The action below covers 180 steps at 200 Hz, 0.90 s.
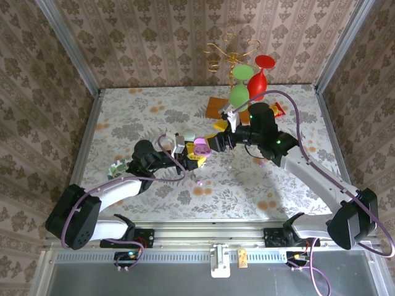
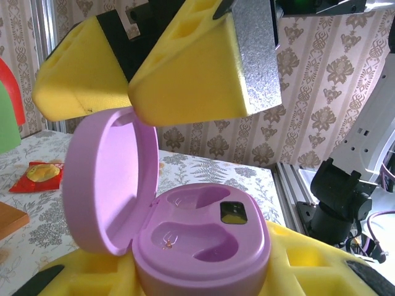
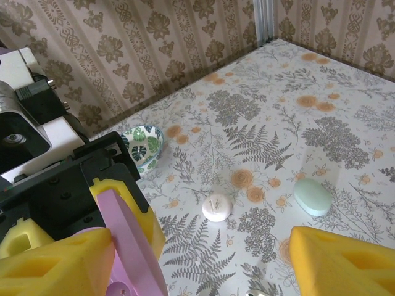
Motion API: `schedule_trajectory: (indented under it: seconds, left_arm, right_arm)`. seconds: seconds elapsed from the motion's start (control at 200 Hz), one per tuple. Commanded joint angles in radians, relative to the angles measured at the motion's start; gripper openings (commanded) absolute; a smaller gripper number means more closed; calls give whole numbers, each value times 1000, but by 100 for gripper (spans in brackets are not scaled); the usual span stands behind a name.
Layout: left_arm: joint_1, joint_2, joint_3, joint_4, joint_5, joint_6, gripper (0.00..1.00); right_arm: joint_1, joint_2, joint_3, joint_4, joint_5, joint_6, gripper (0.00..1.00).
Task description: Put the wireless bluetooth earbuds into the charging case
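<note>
Well, the left gripper clamped the open purple case; the right gripper hung just above, fingers apart. One earbud lay on the table nearby.

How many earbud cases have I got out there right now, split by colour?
Purple case: 1
White case: 1
Pale green case: 1
Total: 3
</note>
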Motion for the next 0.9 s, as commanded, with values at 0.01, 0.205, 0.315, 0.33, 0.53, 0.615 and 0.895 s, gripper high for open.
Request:
schedule_trajectory:
  seconds: [0.01, 0.205, 0.315, 0.33, 0.53, 0.615, 0.895]
  left_arm:
    - [-14, -3, 29, 110, 53, -9, 26]
    - [-12, 10, 30, 111, 37, -18, 26]
    - [-13, 15, 30, 124, 36, -27, 26]
    - [-13, 17, 32, 125, 36, -27, 26]
    - [-13, 23, 35, 141, 48, -43, 26]
    - [-13, 26, 36, 153, 58, -53, 26]
    - [-13, 38, 36, 158, 50, -50, 27]
  right_arm:
    - [-8, 12, 25, -58, 51, -9, 75]
    - [-8, -27, 6, -36, -69, -40, 78]
    - [-7, -32, 2, -39, -77, -55, 77]
    - [-6, -31, 3, -41, -73, -58, 77]
    - [1, -8, 14, -67, -23, -78, 61]
    - [3, -2, 18, -62, -28, -78, 50]
    - [7, -25, 1, -47, -116, -129, 8]
